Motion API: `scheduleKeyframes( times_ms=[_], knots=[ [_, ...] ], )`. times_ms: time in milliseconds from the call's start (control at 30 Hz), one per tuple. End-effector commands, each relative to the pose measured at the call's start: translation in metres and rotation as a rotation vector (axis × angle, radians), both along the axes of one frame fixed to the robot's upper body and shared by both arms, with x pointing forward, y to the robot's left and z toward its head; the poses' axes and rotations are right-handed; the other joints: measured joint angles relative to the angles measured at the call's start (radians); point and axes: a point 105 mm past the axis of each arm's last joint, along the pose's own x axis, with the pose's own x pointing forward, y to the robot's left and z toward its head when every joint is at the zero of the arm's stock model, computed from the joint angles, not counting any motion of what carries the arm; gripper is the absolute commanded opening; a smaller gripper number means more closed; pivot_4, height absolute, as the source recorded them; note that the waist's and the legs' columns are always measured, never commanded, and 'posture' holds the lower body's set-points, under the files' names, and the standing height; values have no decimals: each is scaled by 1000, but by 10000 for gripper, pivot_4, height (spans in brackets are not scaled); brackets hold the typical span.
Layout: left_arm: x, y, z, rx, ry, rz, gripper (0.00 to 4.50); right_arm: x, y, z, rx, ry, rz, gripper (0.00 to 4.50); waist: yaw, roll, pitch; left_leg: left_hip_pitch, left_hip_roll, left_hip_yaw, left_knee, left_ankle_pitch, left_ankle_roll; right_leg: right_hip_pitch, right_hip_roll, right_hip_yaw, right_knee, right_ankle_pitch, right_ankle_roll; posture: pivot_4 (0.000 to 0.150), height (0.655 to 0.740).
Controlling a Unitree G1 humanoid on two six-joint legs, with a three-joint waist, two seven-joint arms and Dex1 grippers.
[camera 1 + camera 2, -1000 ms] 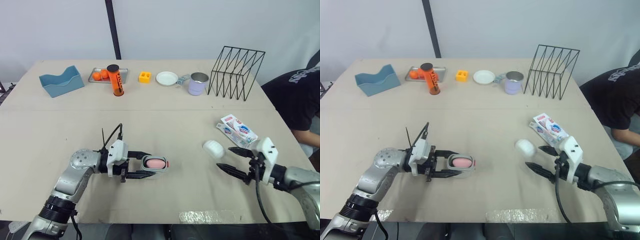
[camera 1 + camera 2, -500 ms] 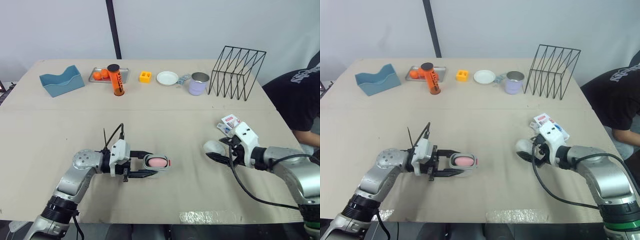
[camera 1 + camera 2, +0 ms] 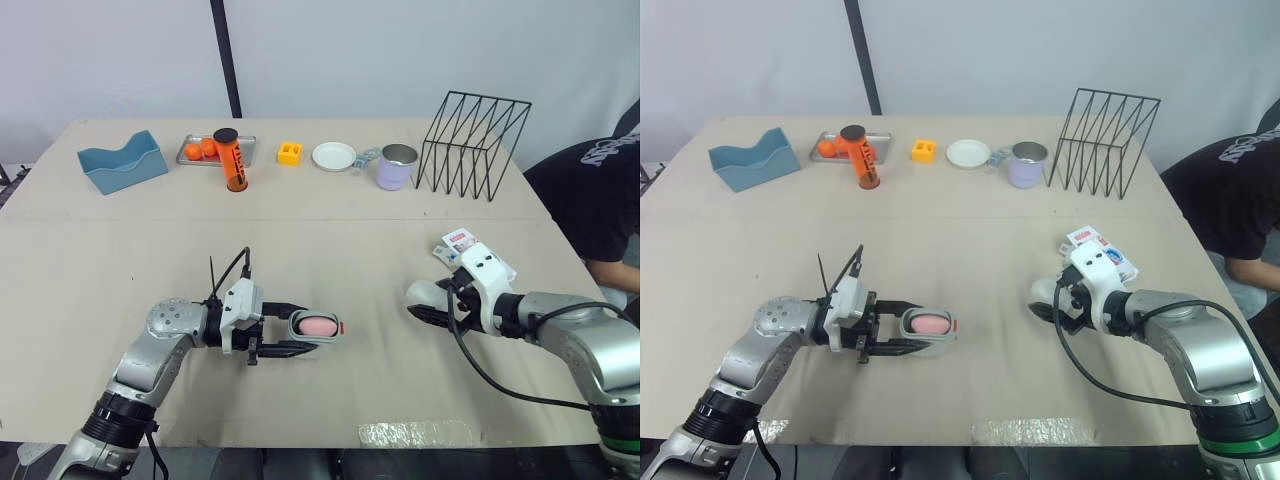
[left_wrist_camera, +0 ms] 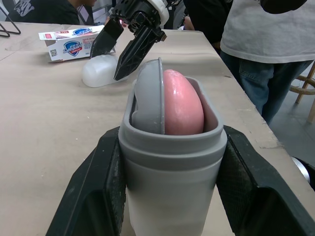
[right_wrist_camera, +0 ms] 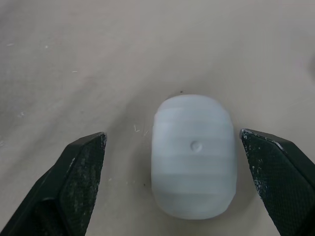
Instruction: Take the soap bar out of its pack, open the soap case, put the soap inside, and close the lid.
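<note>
Low over the table (image 3: 350,230), the right gripper (image 5: 172,135) is spread wide and holds nothing. The left gripper (image 3: 302,330), well off to its side, is clamped on the grey soap case (image 4: 172,187). The white lid (image 5: 193,157) lies straight ahead of the right gripper, between its fingers and touching neither, long axis running along them. The pink soap (image 4: 182,105) sits in the case. The right arm looks much the nearer for lifting the lid.
</note>
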Motion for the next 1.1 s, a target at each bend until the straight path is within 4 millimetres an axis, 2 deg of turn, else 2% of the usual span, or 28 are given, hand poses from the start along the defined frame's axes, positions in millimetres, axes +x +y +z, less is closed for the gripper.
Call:
scheduleKeyframes(
  times_ms=[33, 100, 200, 300, 333, 367, 567, 633, 933, 1100],
  knots=[
    [-3, -4, 11, -25, -38, -22, 19452, 2, 2, 5, 3, -35, 0, 44769, 0, 0, 0, 0, 0, 0, 0, 0, 0, 0, 0, 0, 0, 0, 0, 1500, 7400],
    [-3, -4, 11, -25, -37, -22, 19452, 2, 2, 3, 2, -32, -4, 44769, 0, 0, 0, 0, 0, 0, 0, 0, 0, 0, 0, 0, 0, 0, 0, 1500, 7400],
    [-3, -5, 11, -24, -37, -22, 19452, 2, 1, -1, -6, -25, -12, 38021, 0, 0, 0, 0, 0, 0, 0, 0, 0, 0, 0, 0, 0, 0, 0, 1500, 7400],
    [-3, -5, 11, -23, -37, -21, 19452, 2, 0, -4, -10, -16, -15, 25954, 0, 0, 0, 0, 0, 0, 0, 0, 0, 0, 0, 0, 0, 0, 0, 1500, 7400],
    [-3, -5, 11, -23, -37, -21, 19452, 2, 0, -4, -11, -15, -15, 24552, 0, 0, 0, 0, 0, 0, 0, 0, 0, 0, 0, 0, 0, 0, 0, 1500, 7400],
    [-3, -5, 11, -22, -37, -21, 19452, 2, 0, -5, -12, -14, -15, 19511, 0, 0, 0, 0, 0, 0, 0, 0, 0, 0, 0, 0, 0, 0, 0, 1500, 7400],
    [-3, -5, 9, -23, -35, -17, 19452, 2, 1, -5, -30, -31, 24, 19249, -1, 0, 0, 0, 0, 0, 0, 0, 0, 0, 0, 0, 0, 0, 0, 1500, 7400],
    [-3, -5, 9, -23, -34, -15, 19452, 2, 4, 1, -33, -55, 68, 19249, -1, 0, 0, 0, 0, 0, 0, 0, 0, 0, 0, 0, 0, 0, 0, 1500, 7400],
    [-3, -5, 7, -26, -29, -15, 19452, -2, 32, 50, -14, -154, 404, 19249, -1, 0, 0, 0, 0, 0, 0, 0, 0, -1, 0, 0, 0, 0, 0, 1500, 7400],
    [-1, -5, 5, -33, -33, -4, 19452, -13, 58, 72, 13, -144, 602, 19249, -1, 0, 0, -1, 0, 0, 0, 0, 0, -1, 0, 0, -1, 0, 0, 1500, 7400]
  ],
)
